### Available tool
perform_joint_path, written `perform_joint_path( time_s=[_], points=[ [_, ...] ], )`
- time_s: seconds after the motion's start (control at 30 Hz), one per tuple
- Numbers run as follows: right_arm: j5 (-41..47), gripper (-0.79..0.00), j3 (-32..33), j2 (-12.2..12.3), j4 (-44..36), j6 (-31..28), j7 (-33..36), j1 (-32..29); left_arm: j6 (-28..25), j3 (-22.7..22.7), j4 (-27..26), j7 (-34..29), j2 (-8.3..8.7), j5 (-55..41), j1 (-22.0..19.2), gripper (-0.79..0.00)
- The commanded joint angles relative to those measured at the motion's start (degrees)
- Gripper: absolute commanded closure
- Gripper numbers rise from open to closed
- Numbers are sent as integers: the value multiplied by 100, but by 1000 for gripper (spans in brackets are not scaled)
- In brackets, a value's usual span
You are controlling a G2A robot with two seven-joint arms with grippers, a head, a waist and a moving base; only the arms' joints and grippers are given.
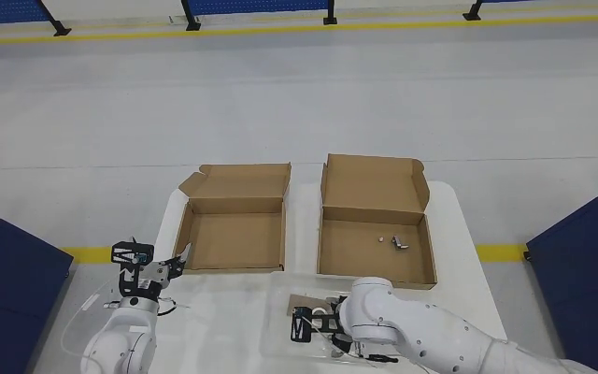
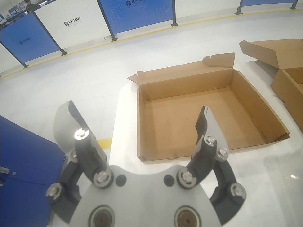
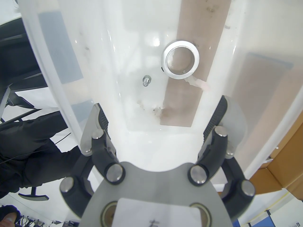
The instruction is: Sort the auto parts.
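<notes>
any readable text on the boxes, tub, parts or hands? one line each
Left brown cardboard box: none.
Right brown cardboard box: none.
Clear plastic tub, brown tape strip: none.
Silver metal ring, small silver bolt: none legible.
Left hand: none.
Right hand: white label on its base, mark cut off, unreadable.
Black tag by the left hand: white marks, too small to read.

I see a silver ring (image 3: pixel 180 59) flat in the clear bin (image 3: pixel 42 48), a small bolt (image 3: pixel 146 80) nearby. Another metal piece (image 1: pixel 401 242) lies in a cardboard box (image 1: pixel 350 257).
</notes>
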Motion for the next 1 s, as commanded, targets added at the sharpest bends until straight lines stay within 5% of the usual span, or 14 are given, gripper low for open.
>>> perform_joint_path(
  time_s=[0.0, 0.23, 0.33, 0.6, 0.97],
  points=[
    [-58, -785, -23, -4, 15, -4, -117, -45, 0, 0, 0, 0, 0, 0, 0, -785],
    [-138, -785, -187, -97, 208, -289, -258, -58, 0, 0, 0, 0, 0, 0, 0, -785],
    [-77, -557, -242, -151, 287, -370, -245, -26, 0, 0, 0, 0, 0, 0, 0, -785],
    [-43, -339, -307, -254, 376, -402, -178, 40, 0, 0, 0, 0, 0, 0, 0, -785],
    [281, -286, -365, -352, 584, -520, 27, 101, 0, 0, 0, 0, 0, 0, 0, -785]
  ],
)
